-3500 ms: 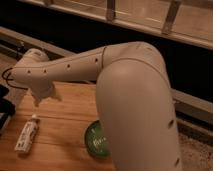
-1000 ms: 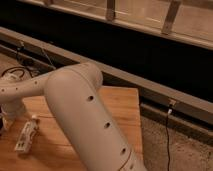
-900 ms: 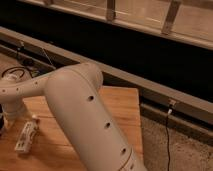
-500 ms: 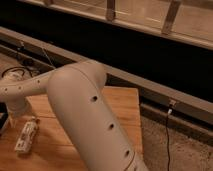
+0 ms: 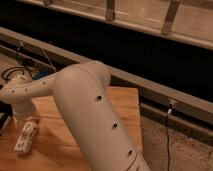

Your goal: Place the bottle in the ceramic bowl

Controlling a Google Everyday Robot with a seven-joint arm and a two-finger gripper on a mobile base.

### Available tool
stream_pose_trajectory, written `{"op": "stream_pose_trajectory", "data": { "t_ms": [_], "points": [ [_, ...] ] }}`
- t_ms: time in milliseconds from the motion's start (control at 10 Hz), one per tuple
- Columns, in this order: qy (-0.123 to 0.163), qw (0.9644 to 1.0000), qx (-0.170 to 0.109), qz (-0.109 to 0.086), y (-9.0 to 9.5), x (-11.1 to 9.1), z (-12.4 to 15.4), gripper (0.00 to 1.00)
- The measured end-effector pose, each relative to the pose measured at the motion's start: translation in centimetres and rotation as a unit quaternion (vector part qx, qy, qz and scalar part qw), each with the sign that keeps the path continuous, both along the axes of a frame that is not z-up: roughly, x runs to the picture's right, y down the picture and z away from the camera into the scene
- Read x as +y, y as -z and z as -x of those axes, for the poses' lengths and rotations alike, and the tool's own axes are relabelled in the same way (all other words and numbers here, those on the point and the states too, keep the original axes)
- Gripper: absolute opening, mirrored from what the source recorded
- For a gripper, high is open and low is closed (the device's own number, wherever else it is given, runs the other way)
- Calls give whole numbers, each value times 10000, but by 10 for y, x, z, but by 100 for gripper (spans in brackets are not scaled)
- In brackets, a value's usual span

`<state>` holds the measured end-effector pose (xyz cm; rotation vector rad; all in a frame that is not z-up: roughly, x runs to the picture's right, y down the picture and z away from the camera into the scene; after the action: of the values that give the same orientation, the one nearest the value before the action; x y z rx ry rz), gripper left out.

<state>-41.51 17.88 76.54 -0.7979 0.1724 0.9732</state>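
The bottle (image 5: 25, 137) lies flat on the table (image 5: 122, 107) near its left edge, its long axis running from the near left to the far right. It has not shifted from where it lay half a second ago, nor from its spot a few seconds back.

The gripper (image 5: 23, 118) hangs straight above the far end of the bottle, pointing down and just over it or touching it. It is partly open and has not closed on the bottle. Since half a second ago it has barely moved. A few seconds back it hovered higher and further toward the back of the table.

The arm (image 5: 95, 120) has swung round since then. Its thick white link now rises from the bottom edge through the middle of the view, and the thinner forearm reaches left to the gripper. That bulk covers the near part of the table where the ceramic bowl showed earlier, so the bowl is out of sight.

Behind the table's left corner lies a coil of black cable (image 5: 11, 75). A long grey ledge (image 5: 150, 86) runs along the dark wall. To the right a thin cord (image 5: 167, 135) drops to the speckled floor (image 5: 187, 150).
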Motion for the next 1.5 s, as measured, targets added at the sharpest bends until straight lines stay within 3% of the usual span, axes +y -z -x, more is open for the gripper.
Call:
{"op": "stream_pose_trajectory", "data": {
  "t_ms": [400,900,1200,1500],
  "points": [
    [63,9995,-169,258,-8,16,22,65],
    [535,9962,-134,682,-39,47,55,65],
    [662,9956,-224,623,-37,45,57,42],
    [656,9959,-526,337,-15,32,64,9]
  ]
}}
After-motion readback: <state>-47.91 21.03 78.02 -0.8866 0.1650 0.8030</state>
